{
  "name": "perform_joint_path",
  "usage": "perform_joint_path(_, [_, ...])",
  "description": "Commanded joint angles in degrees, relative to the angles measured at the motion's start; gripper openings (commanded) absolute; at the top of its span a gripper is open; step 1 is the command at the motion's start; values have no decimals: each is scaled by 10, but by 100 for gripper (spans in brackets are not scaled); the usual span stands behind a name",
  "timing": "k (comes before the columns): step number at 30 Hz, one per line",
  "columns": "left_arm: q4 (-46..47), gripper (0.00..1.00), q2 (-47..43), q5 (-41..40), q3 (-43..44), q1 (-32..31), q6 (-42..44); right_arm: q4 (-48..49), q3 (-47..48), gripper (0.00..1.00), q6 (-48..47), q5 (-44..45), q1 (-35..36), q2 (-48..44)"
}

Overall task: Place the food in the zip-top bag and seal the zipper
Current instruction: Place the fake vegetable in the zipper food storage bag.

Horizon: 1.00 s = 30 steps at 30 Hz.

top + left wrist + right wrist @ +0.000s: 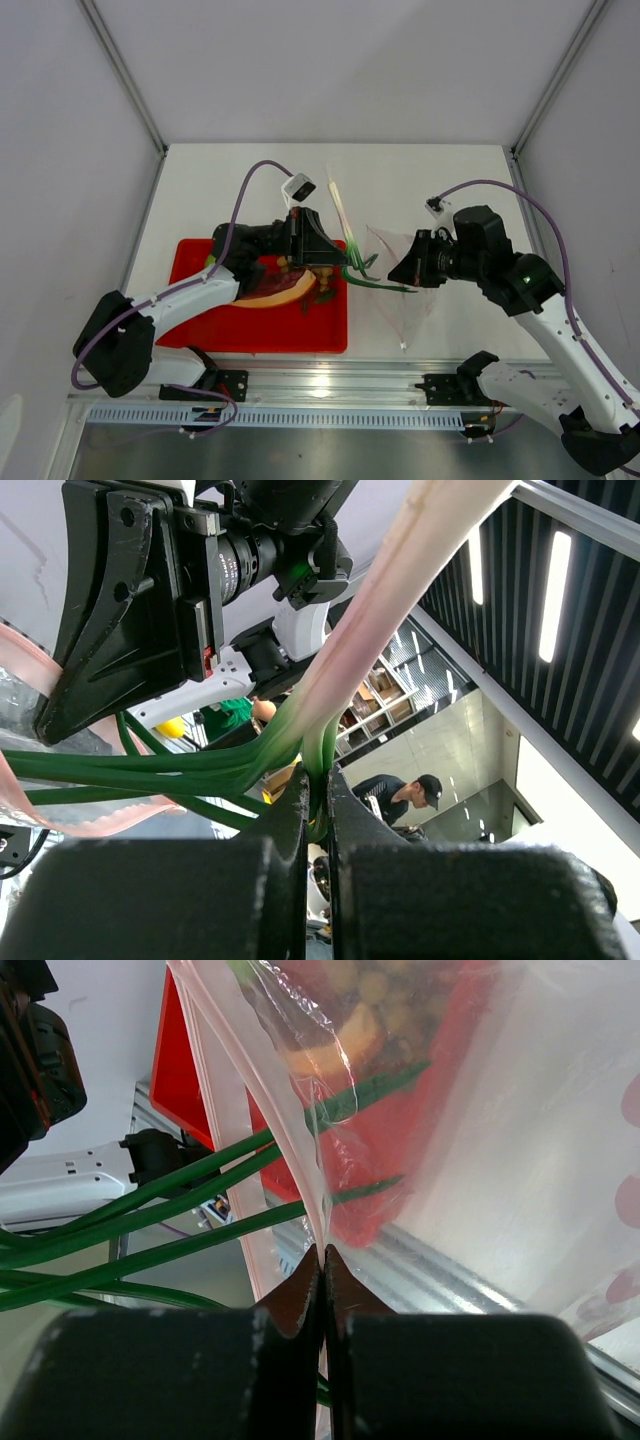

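Two arms are working over the white table. There is one bunch of green stalks. The left gripper is pinched narrow on it where the pale stem turns green, holding it in the air just right of the tray. The stem points away from us, and I count about five green blades fanning right toward the bag. The one clear bag hangs right of centre. The right gripper is clamped tight on a fold of its film near the pink strip. Two blade tips show through the plastic. One red tray lies at the near left. On it are one meat slab and a cluster of tan balls, too many to count.
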Motion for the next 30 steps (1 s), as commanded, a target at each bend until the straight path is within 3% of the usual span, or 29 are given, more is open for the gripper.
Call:
perform_joint_path(1, [226,1,-20,13,-2,10,-11,-7,5,0,-11,-9,-2,-11])
perform_joint_path(30, [227,1,-30,46,-30,40,-13,-7,20,0,-8,-36,-13,-13])
